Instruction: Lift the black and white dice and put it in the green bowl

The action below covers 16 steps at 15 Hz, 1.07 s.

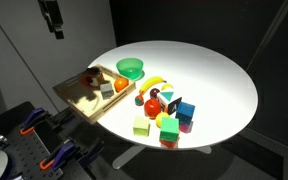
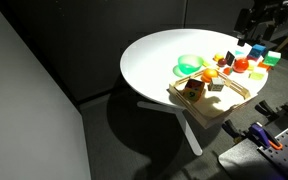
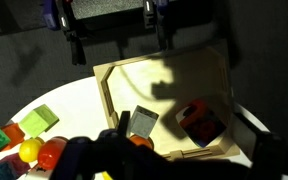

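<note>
The gripper (image 3: 184, 165) shows in the wrist view as two dark, blurred fingers (image 3: 104, 152) standing apart, with bare tray floor visible between them; it holds nothing. Directly beneath it lies one flat wooden tray (image 3: 114, 80), carrying one pale block (image 3: 139, 122) and one red-and-blue piece (image 3: 199, 122), with something orange half hidden behind a finger. Just beyond the tray, on the round white table (image 1: 219, 70), stands one green bowl (image 1: 130, 68), which looks empty in both exterior views. One yellow banana (image 1: 154, 85) lies between the bowl and a tight cluster of toy pieces nearer the table's edge. In that cluster sits the one black and white dice (image 1: 168, 98) — just beside a red piece (image 1: 152, 100) on one side and one blue cube (image 1: 186, 110) on the other, and well apart from the bowl. A green cube (image 1: 141, 126), a yellow ball (image 1: 166, 122) and a pink block (image 1: 187, 125) crowd close around the dice, so it has neighbours on several sides. The exact number of small pieces is too hard to tell at this size. The arm hangs high in an exterior view — the gripper (image 1: 51, 22) pointing straight down above the tray side of the table, touching nothing and far from the dice.
</note>
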{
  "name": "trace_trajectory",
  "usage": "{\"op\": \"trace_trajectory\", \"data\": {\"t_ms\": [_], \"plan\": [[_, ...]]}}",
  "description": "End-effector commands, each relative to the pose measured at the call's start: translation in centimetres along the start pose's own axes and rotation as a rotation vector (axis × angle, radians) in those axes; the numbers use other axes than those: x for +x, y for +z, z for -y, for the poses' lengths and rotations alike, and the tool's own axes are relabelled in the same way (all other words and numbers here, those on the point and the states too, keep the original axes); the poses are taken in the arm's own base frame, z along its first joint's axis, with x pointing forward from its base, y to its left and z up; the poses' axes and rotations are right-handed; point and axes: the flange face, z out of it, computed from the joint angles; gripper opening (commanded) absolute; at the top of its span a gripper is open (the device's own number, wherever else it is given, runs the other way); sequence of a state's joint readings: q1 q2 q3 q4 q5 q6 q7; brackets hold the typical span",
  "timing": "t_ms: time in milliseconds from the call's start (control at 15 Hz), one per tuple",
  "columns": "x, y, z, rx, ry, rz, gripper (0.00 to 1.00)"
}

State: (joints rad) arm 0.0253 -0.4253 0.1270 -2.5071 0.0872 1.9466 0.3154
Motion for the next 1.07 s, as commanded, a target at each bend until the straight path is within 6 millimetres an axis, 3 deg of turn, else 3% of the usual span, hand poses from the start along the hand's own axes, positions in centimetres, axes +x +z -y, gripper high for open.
{"op": "trace_trajectory", "data": {"t_ms": [0, 467, 1000], "plan": [[3.1, -0.8, -1.4, 0.025, 0.001, -0.007, 1.00], [8.0, -0.4, -3.9, 0.059, -0.051, -0.064, 1.00], [12.4, 2.8, -7.5, 0.040, -0.218, -0.138, 1.00]]}}
